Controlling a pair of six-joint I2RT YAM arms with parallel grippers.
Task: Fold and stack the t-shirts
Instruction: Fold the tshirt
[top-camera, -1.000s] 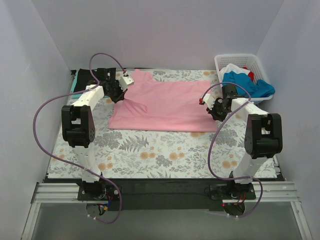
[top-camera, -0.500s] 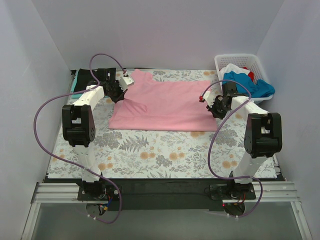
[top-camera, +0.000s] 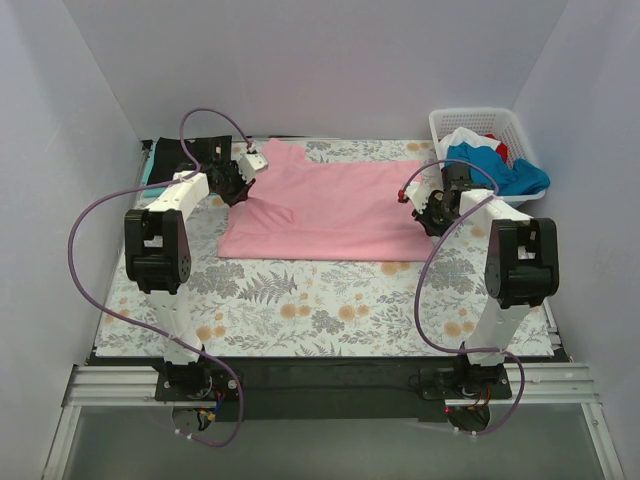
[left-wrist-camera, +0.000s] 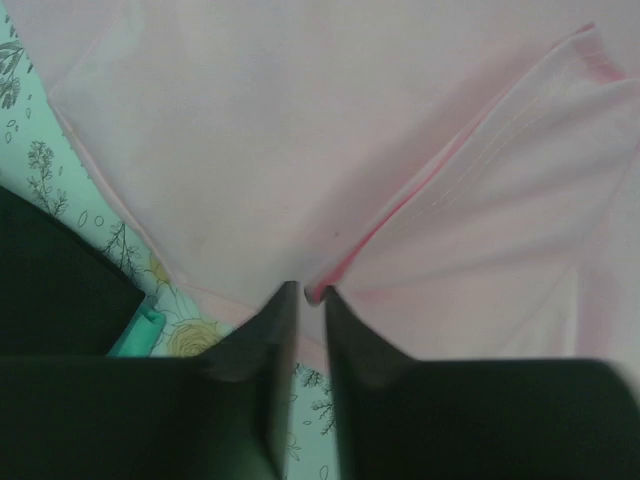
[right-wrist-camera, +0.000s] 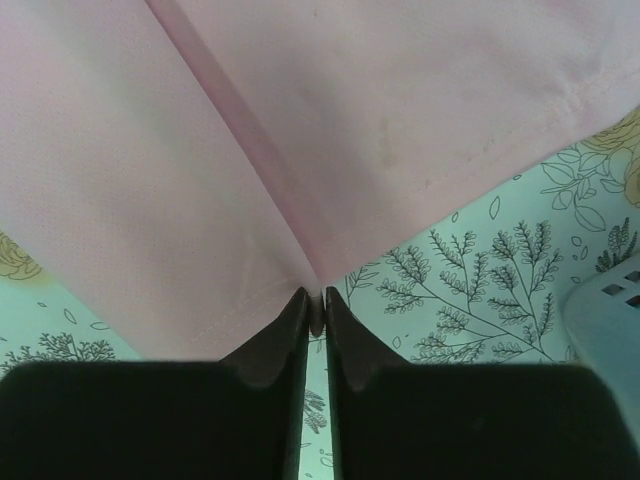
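Pink t-shirt (top-camera: 330, 210) pinched by left jaws and right jaws

Wrist views cut the pink shirt (left-wrist-camera: 300, 150) off at their edges; the left arm (top-camera: 183, 192) partly hides black cloth (top-camera: 163, 158) at the far-left corner.

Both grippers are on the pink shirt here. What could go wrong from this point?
The left gripper and right gripper each pinch the pink t-shirt only at their very fingertips, so the cloth may slip out when pulled. The right one works close to the white basket, where a blue shirt hangs over the rim; a swing could snag it.
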